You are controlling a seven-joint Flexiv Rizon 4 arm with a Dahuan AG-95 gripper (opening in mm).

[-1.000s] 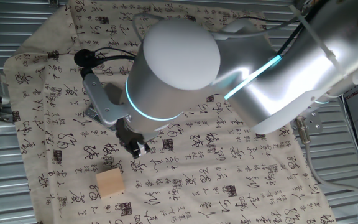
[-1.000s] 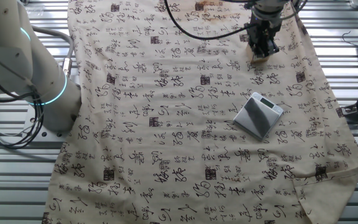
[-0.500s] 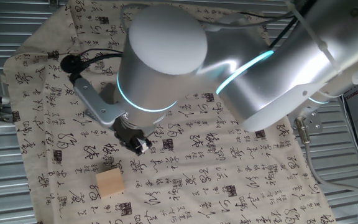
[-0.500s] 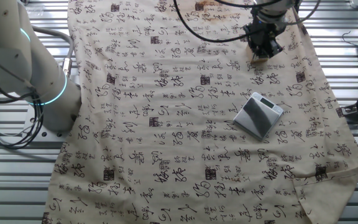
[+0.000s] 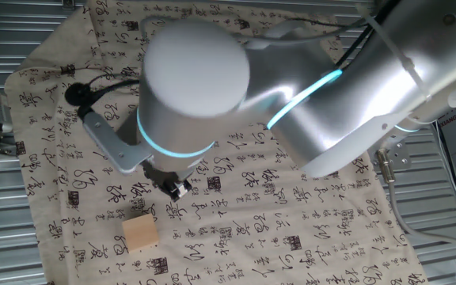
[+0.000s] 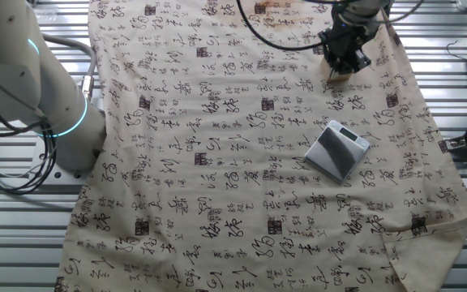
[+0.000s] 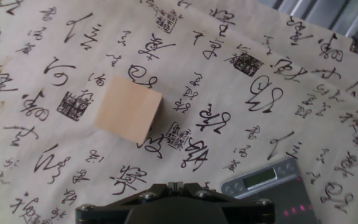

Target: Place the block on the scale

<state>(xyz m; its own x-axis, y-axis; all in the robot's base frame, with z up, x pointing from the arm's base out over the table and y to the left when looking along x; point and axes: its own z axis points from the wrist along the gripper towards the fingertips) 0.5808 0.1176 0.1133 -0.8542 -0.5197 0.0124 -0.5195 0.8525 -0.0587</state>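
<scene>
In the hand view the scale [image 7: 272, 185] is cut off by the bottom edge, and its display is too blurred to read. The gripper [image 5: 177, 188] is mostly hidden under the big arm [image 5: 236, 87]; its fingertips are visible, and they are closed.

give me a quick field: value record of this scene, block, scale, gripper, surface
block: tan wooden cube, lying on the cloth, not held
scale: flat grey square, apart from the block, nothing on it
gripper: above the cloth beside the block, not touching it; jaws closed
surface: beige cloth printed with black calligraphy, over a metal table
task status: block not yet picked up
</scene>
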